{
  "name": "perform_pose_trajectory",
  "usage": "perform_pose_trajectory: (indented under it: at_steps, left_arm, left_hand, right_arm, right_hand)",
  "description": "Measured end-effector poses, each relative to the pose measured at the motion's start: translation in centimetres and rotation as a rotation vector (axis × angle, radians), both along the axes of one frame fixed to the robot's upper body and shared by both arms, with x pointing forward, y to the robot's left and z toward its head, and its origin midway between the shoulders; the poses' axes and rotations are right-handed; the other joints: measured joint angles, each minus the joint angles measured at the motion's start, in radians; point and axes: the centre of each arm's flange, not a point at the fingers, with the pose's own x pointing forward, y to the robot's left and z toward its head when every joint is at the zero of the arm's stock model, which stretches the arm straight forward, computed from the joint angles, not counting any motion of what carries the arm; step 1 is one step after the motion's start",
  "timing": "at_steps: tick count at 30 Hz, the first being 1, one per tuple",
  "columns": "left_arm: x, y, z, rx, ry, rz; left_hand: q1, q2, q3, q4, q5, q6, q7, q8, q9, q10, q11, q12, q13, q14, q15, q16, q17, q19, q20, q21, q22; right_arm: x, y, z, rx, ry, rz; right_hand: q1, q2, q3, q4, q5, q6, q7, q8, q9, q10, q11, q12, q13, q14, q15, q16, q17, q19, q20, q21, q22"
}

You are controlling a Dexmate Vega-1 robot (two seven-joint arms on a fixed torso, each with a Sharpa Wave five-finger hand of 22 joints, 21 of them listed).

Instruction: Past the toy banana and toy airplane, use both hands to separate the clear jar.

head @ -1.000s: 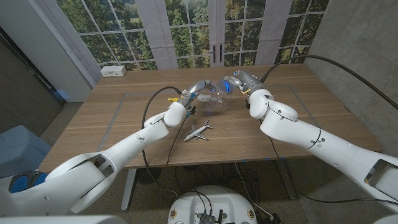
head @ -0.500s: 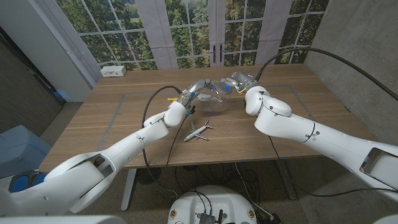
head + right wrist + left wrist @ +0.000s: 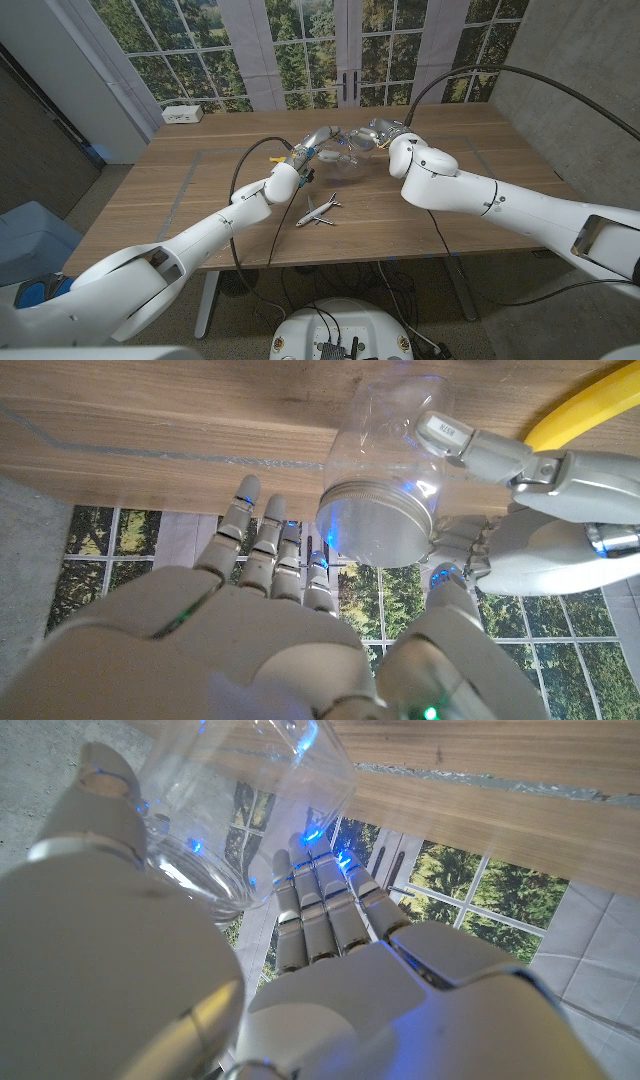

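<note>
Right wrist view: my open right hand [image 3: 270, 620] faces the jar's metal lid [image 3: 377, 523], the clear jar [image 3: 395, 440] roughly upright in my gripping left hand [image 3: 545, 510].

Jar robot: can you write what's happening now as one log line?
clear jar: held by left hand | lid: on | right hand: open, near lid | toy airplane: on table
</note>
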Motion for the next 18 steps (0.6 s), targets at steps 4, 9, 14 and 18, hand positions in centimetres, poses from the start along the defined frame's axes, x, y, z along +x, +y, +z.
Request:
perform_pose_trajectory:
  at_steps: [4, 9, 14, 18]
  left_arm:
    - [-0.06, -0.03, 0.05, 0.001, -0.004, 0.0]
    - [-0.07, -0.02, -0.01, 0.002, -0.005, 0.001]
    - [-0.06, 0.01, -0.05, 0.002, -0.004, 0.002]
    - [-0.06, 0.03, -0.08, 0.003, -0.005, 0.002]
  left_hand:
    - [0.0, 0.0, -0.001, 0.001, 0.004, 0.0, 0.0, 0.0, 0.0, 0.0, 0.0, -0.001, 0.0, 0.0, 0.0, 0.0, 0.0, 0.0, 0.0, 0.0, 0.0]
    - [0.0, 0.0, -0.002, -0.001, 0.004, 0.0, 0.0, 0.0, 0.0, 0.002, 0.002, -0.002, 0.001, 0.0, 0.0, 0.0, 0.004, 0.0, 0.0, 0.0, 0.0]
    - [0.004, -0.004, -0.006, 0.001, 0.004, 0.0, 0.0, 0.0, 0.0, 0.002, 0.002, -0.004, 0.005, 0.0, 0.0, 0.0, 0.005, 0.0, 0.0, 0.0, 0.0]
    - [0.004, -0.003, -0.008, -0.001, 0.004, 0.002, 0.001, 0.0, 0.0, 0.002, 0.002, -0.005, 0.009, 0.0, 0.0, -0.007, 0.005, 0.004, -0.004, 0.0, 0.0]
  right_arm:
    - [0.04, 0.24, -0.1, -0.019, 0.018, -0.008]
    - [0.03, 0.38, -0.19, -0.032, 0.015, -0.01]
    - [0.01, 0.42, -0.14, -0.042, -0.007, -0.013]
    - [0.01, 0.44, -0.13, -0.044, -0.024, -0.004]
  right_hand:
    - [0.047, 0.008, 0.011, -0.02, 0.0, 0.022, -0.027, 0.019, 0.0, 0.017, -0.017, 0.008, 0.005, 0.028, -0.028, 0.02, 0.012, 0.04, -0.018, 0.008, 0.0]
    - [0.108, 0.021, 0.021, -0.03, 0.0, 0.106, -0.033, 0.049, 0.005, 0.059, -0.045, 0.026, 0.014, 0.07, -0.059, 0.048, 0.033, 0.098, -0.056, 0.019, 0.005]
    - [0.18, 0.037, 0.036, -0.036, 0.0, 0.204, -0.041, 0.079, 0.004, 0.128, -0.074, 0.059, 0.029, 0.118, -0.084, 0.083, 0.058, 0.151, -0.087, 0.039, 0.005]
    - [0.239, 0.049, 0.044, -0.035, 0.0, 0.26, -0.026, 0.103, 0.006, 0.201, -0.11, 0.095, 0.048, 0.162, -0.114, 0.12, 0.086, 0.184, -0.105, 0.052, 0.009]
